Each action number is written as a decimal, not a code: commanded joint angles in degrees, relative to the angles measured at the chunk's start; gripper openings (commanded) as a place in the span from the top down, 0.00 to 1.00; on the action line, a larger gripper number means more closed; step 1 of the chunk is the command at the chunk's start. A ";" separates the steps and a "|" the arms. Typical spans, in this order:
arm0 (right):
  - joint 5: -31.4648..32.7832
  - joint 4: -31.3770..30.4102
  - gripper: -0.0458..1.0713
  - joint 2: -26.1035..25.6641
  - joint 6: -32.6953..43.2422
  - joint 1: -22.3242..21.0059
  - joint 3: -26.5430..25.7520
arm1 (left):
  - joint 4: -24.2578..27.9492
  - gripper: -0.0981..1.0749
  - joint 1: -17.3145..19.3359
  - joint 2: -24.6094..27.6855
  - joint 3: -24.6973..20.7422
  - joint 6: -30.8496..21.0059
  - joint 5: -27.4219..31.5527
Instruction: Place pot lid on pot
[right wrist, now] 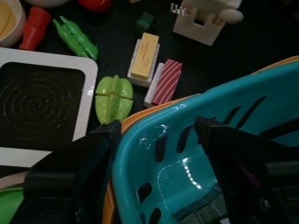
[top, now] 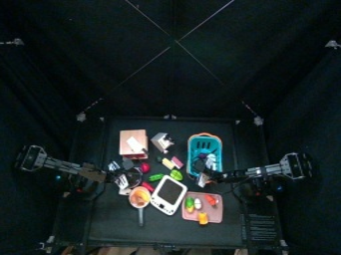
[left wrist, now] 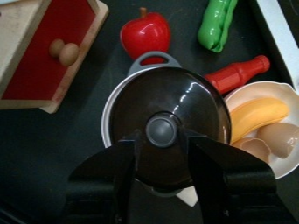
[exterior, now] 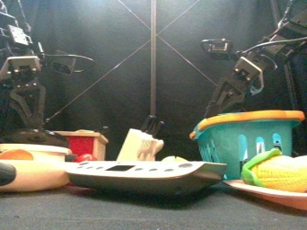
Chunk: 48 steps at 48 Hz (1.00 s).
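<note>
The pot (left wrist: 119, 103) is silver with a loop handle, and it sits between a wooden box and a bowl. The black pot lid (left wrist: 176, 101) lies flat on the pot, its round knob (left wrist: 162, 129) upright in the middle. My left gripper (left wrist: 163, 150) hangs just above the lid with its jaws open, one on each side of the knob and not touching it. It also shows in the top view (top: 115, 178). My right gripper (right wrist: 163, 153) is open and empty over the rim of the teal basket (right wrist: 222, 131).
Around the pot are a wooden box with a red inside (left wrist: 47, 52), a red apple (left wrist: 146, 33), a green pea pod (left wrist: 216, 24), a red bottle (left wrist: 239, 74) and a bowl (left wrist: 251, 92) holding a banana. A white toy cooktop and toy foods lie near the basket.
</note>
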 commanded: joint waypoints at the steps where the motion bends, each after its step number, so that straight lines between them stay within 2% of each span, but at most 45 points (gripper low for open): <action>1: 0.18 0.18 0.08 0.18 -0.18 -0.44 0.00 | 0.09 0.25 0.18 -0.18 -0.62 0.09 0.00; 13: 0.18 0.18 0.08 0.18 -0.18 -0.44 -0.09 | 0.18 0.23 0.09 -0.18 -0.53 -0.09 -2.02; 19: 0.18 0.18 0.08 0.18 -0.18 -0.44 0.00 | 0.09 0.18 0.18 0.18 -0.09 0.00 -4.31; 30: 0.18 0.18 0.08 0.18 -0.18 -0.44 -0.09 | 0.09 0.10 0.18 1.14 0.44 -0.18 -4.75; 48: 0.18 0.18 0.08 0.18 -0.18 -0.44 0.00 | 0.09 0.09 0.18 4.31 0.97 -0.09 -5.98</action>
